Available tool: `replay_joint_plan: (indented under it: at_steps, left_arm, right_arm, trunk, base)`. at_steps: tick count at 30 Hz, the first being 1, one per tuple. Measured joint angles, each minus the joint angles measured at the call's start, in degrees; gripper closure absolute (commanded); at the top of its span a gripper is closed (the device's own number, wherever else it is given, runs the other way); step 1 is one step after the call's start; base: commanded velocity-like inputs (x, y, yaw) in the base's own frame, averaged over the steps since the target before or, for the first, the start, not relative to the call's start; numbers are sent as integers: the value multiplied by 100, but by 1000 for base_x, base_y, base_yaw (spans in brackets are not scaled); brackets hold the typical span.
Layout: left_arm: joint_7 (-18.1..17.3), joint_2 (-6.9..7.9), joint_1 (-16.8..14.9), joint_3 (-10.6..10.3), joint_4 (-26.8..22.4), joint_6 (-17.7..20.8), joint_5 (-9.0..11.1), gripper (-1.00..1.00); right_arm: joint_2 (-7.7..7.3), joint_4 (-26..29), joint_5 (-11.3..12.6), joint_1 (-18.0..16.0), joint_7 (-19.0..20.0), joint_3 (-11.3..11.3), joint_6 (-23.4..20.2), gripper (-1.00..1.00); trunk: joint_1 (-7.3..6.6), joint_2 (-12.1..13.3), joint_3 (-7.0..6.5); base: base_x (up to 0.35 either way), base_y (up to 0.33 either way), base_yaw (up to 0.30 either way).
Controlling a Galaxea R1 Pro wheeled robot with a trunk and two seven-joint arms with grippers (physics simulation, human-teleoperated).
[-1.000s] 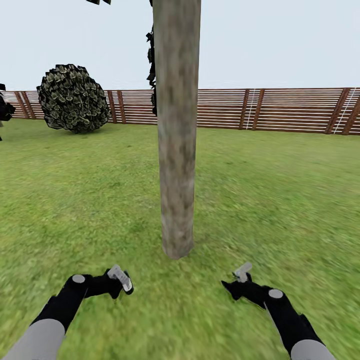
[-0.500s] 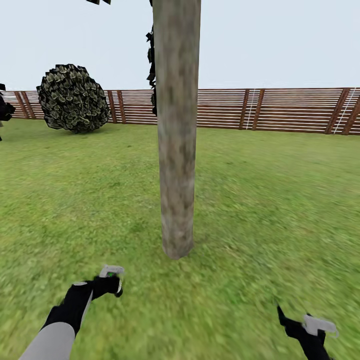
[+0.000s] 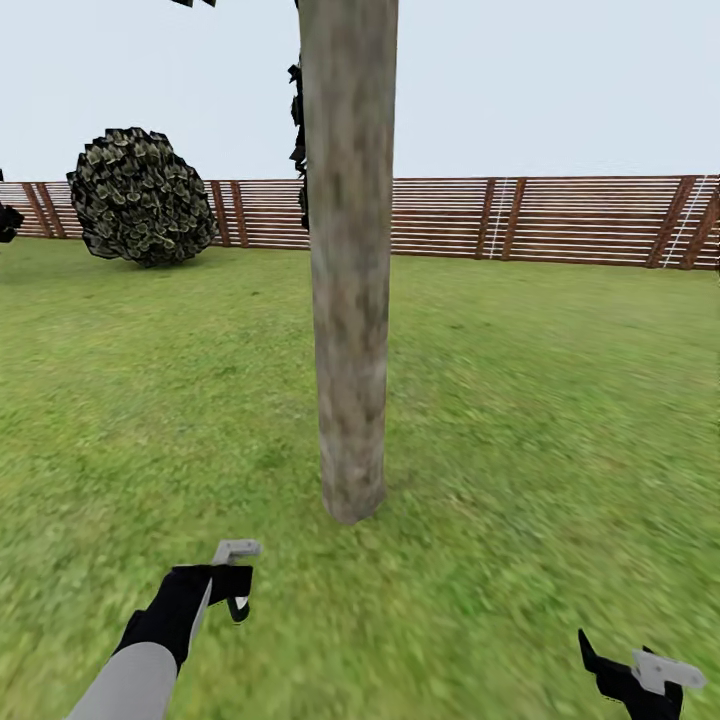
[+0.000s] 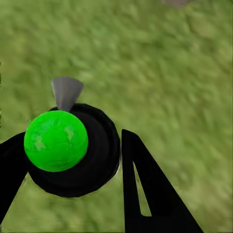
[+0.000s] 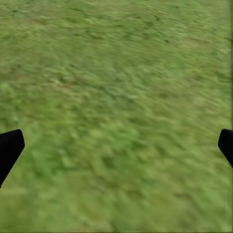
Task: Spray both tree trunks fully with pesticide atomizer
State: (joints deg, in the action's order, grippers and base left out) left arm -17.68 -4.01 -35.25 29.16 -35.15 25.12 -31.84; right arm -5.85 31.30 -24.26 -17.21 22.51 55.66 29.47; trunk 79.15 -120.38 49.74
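Left gripper [image 4: 82, 165] clamps the pesticide atomizer [image 4: 68, 148] near the tree trunk [image 3: 348, 300]; right gripper [image 3: 640, 680], fingers wide apart and empty, has dropped low right, clearing spraying room.

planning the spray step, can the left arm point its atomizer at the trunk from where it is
Probably yes. The left tool holds the atomizer low over the grass, and the tree trunk stands just ahead and slightly to its right, with only open lawn between. Whether the nozzle faces the trunk yet is unclear.
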Motion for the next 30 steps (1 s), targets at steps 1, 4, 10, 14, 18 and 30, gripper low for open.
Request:
replay_joint_plan:
  at_steps: [1, 4, 10, 14, 18, 30]
  left_arm:
    - [4, 2, 0, -4, 3, 4, -4, 100]
    - [9, 5, 1, -22, 12, 11, -30, 100]
    - [10, 6, 1, -32, 17, 18, -34, 100]
    - [10, -8, 1, -33, 21, 19, -27, 100]
    - [10, -12, 7, -30, 23, 19, -26, 100]
    - [10, -12, 19, -32, 81, 31, -40, 100]
  right_arm:
    - [2, 0, 0, 3, 0, -1, -1, -100]
    - [4, -7, -6, 7, 6, -2, -4, -100]
    - [5, -18, -8, 11, 8, -3, -4, -100]
    - [11, -19, -8, 13, 8, -9, -3, -100]
    - [14, -19, -10, 11, 15, -10, -3, -100]
    - [14, -19, -12, 13, 17, -6, -12, -100]
  trunk:
    - [0, 0, 0]
    - [0, 0, 0]
    - [0, 0, 0]
    - [0, 0, 0]
    - [0, 0, 17]
    - [0, 0, 113]
  base:
    - [329, 0, -16]
    - [334, 0, -74]
    - [337, 3, -262]
    - [336, 97, -297]
    - [297, 107, -234]
    - [21, 5, -168]
